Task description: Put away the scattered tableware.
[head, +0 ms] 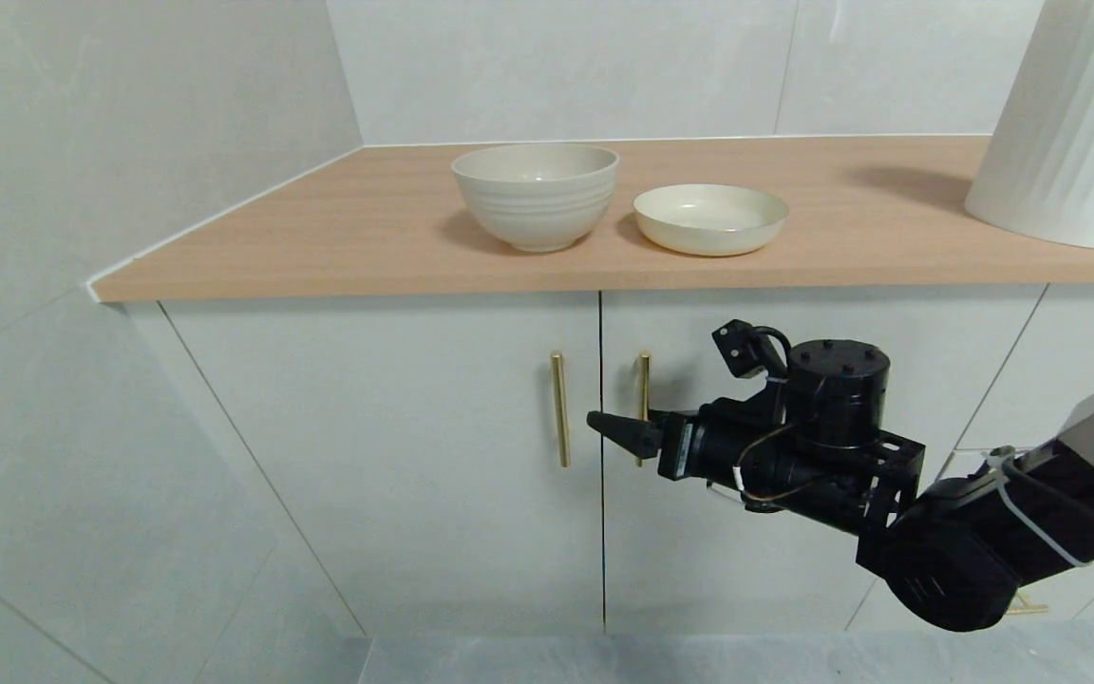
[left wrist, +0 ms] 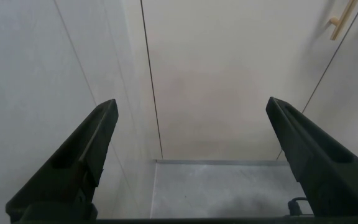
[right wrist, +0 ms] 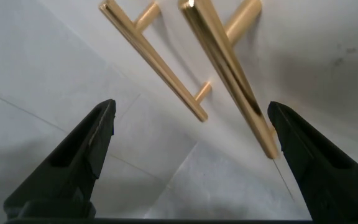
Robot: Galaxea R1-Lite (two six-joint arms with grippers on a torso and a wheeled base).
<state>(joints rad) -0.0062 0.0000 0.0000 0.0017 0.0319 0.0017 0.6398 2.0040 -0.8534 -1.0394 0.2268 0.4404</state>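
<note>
A deep cream bowl (head: 536, 195) and a shallow cream dish (head: 710, 218) stand side by side on the wooden countertop (head: 319, 237). Below them are two closed cabinet doors with vertical gold handles, the left handle (head: 558, 408) and the right handle (head: 644, 380). My right gripper (head: 615, 429) hovers at these handles, pointing left at handle height. In the right wrist view the left gold bar lies close ahead of the open right gripper (right wrist: 191, 109), the right one between its fingers. My left gripper (left wrist: 191, 104) is open, low, facing a cabinet door near the floor.
A large white ribbed container (head: 1069, 123) stands on the counter at the far right. Tiled walls close off the left side and the back. The grey floor (left wrist: 216, 193) runs along the cabinet base. One gold handle (left wrist: 344, 18) shows in the left wrist view.
</note>
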